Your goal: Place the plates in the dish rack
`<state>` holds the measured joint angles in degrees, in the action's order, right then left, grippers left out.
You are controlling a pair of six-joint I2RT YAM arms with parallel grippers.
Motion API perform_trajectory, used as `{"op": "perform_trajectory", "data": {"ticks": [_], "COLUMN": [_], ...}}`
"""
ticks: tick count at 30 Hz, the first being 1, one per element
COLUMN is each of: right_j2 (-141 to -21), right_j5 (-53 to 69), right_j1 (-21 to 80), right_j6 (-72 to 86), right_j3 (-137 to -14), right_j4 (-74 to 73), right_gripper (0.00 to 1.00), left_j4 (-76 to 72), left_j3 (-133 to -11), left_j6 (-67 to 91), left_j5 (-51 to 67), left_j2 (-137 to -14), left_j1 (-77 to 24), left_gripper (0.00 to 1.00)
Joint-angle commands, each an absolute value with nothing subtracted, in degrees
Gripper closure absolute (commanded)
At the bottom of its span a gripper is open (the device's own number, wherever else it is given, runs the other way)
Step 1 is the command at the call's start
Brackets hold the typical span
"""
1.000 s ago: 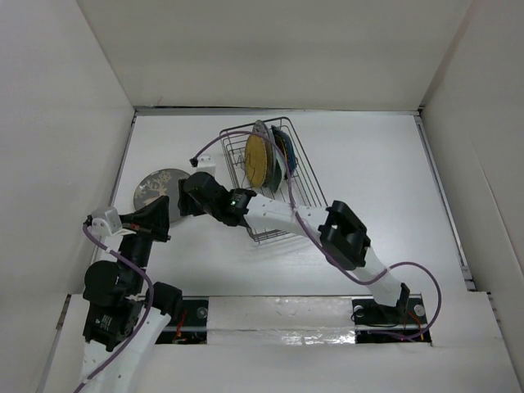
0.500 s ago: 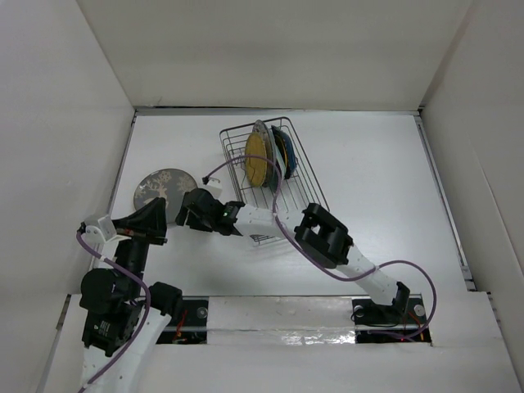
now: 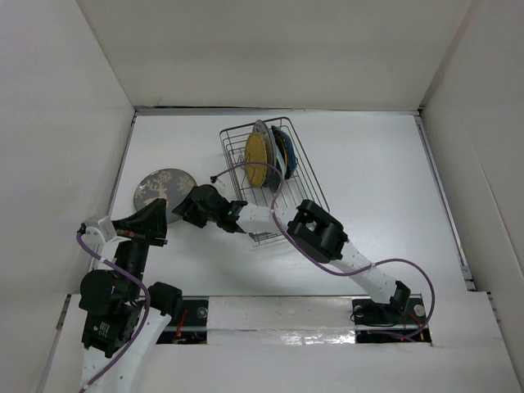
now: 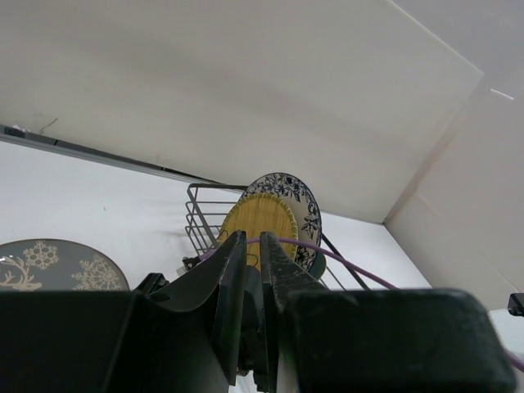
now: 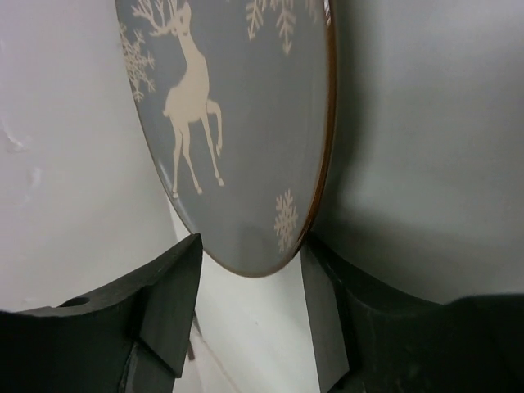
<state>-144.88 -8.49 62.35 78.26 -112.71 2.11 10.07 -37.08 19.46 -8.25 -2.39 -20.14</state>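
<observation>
Straddling the near rim of the grey deer plate, the right gripper had its fingers spread wide. The left gripper was pinched almost together, empty, with the dish rack beyond.

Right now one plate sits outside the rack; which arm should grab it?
Probably right: the right gripper is open, its fingertips framing the grey deer plate; the left gripper is nearly shut.

White table boxed by plain white walls, dark seam along its back edge
</observation>
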Motion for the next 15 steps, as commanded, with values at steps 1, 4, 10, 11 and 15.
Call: {"op": "perform_trajectory", "data": {"ticks": [1, 4, 10, 11, 15], "right_j2": [-147.4, -148.7, -151.3, -151.4, -151.1], "right_j5": [-8.3, -7.4, -7.5, -7.5, -7.5], "right_j1": [60.6, 59.6, 59.1, 59.1, 59.1], "right_j6": [80.8, 80.4, 79.3, 79.3, 78.1], "right_j3": [-109.6, -110.5, -113.4, -113.4, -112.2], "right_j4": [4.7, 5.3, 5.4, 5.8, 8.4], "right_gripper": [0.44, 0.47, 0.64, 0.70, 0.88], "left_j4": [8.0, 8.1, 8.0, 7.9, 7.8], "left_j3": [-37.3, -37.2, -37.2, -37.1, -37.2], "left_j6": [19.6, 19.6, 19.7, 19.7, 19.5], "left_j5": [-7.5, -7.2, -6.9, -6.9, -6.9], "left_j2": [-1.7, -1.8, -2.1, -2.1, -2.5], "left_j1": [-20.0, -20.0, -20.0, -20.0, -20.0], "left_gripper": [0.89, 0.89, 0.90, 0.90, 0.90]}}
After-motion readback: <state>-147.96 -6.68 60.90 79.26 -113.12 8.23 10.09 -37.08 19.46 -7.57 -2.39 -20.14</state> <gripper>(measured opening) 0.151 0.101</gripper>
